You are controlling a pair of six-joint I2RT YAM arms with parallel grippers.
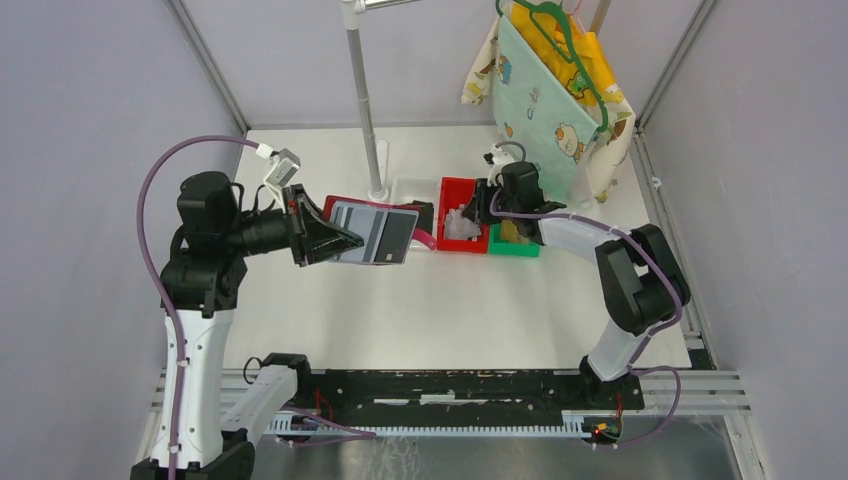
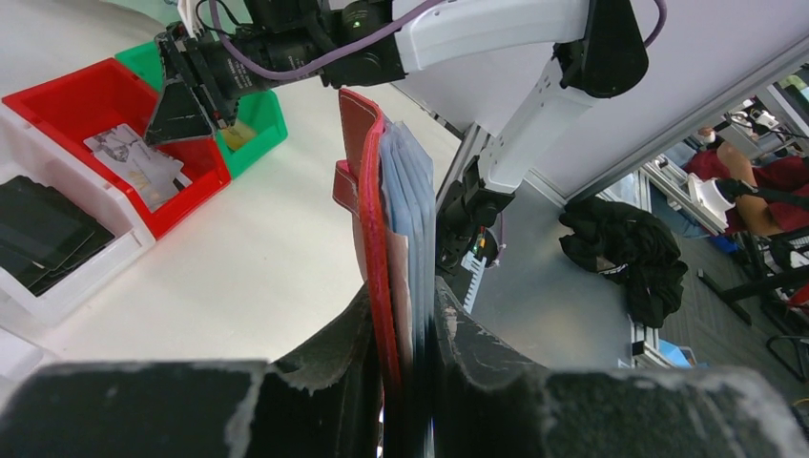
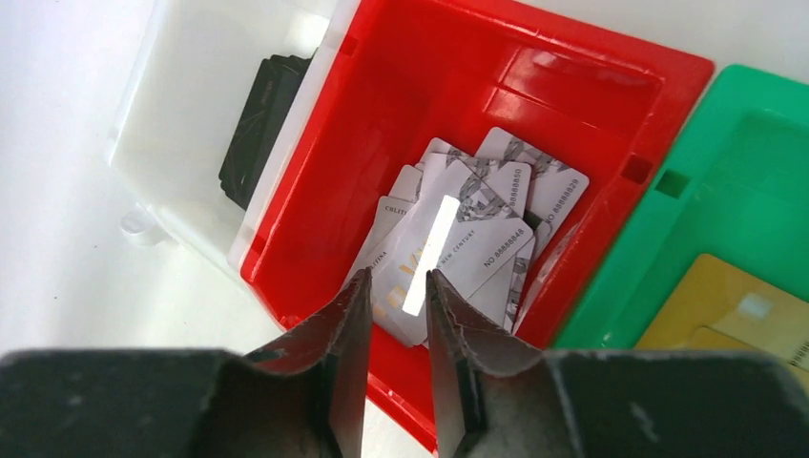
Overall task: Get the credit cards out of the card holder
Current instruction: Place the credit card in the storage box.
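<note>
Card holder (image 1: 375, 232) clamped in left tool (image 2: 412, 324); right tool (image 3: 396, 310) slightly parted over red bin (image 3: 429, 76) of grey cards (image 3: 496, 200).

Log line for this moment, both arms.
left gripper: shut on card holder, held sideways | right gripper: open over red bin | grey cards in red bin | gold cards in green bin

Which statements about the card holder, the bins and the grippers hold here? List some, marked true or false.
1. The left gripper grips the dark red card holder. True.
2. The right gripper hangs over the green bin. False: it is over the red bin.
3. The right gripper's jaws clamp a card. False: they stand apart, empty.
4. Golden-yellow cards lie in the green bin. True.
5. The red bin holds black cards. False: it holds silvery cards.
</note>
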